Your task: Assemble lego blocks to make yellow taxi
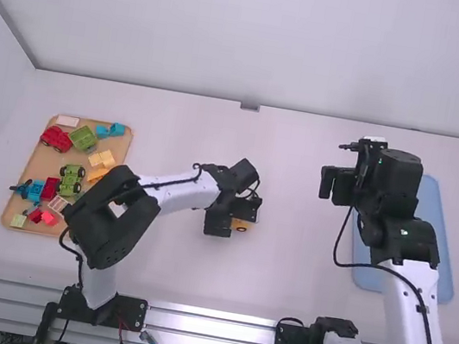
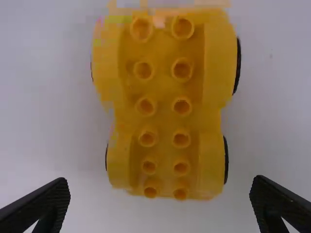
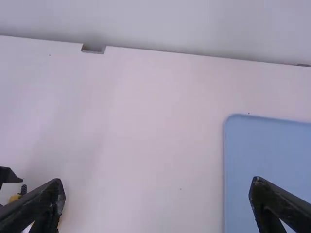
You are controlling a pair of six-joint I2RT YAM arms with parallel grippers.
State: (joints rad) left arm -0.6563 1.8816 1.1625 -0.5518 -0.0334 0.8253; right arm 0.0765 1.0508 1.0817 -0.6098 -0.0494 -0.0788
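- Work at the left arm: its pincer [image 2: 161, 179] is nearer to the yellow plastic studded chassis with black wheels [image 2: 163, 87].
- Confirm chassis position: on the bench [image 1: 301, 271], at the left pincer, well apart from the right pincer [image 1: 337, 183].
- Note left pincer state: fingers spread, one toward each long side of the chassis, gripping nothing.
- Note axis: the chassis's long axis runs squarely across the line joining those fingertips. One end lies between them; the greater length extends beyond.
- If you intend to grip, you would probably need to centre the pincer along that axis before closing; closing at the end could swivel the chassis.
- Note right pincer state: fingers spread, nothing between them. From it, the chassis lies toward the left arm and closer to the bases.
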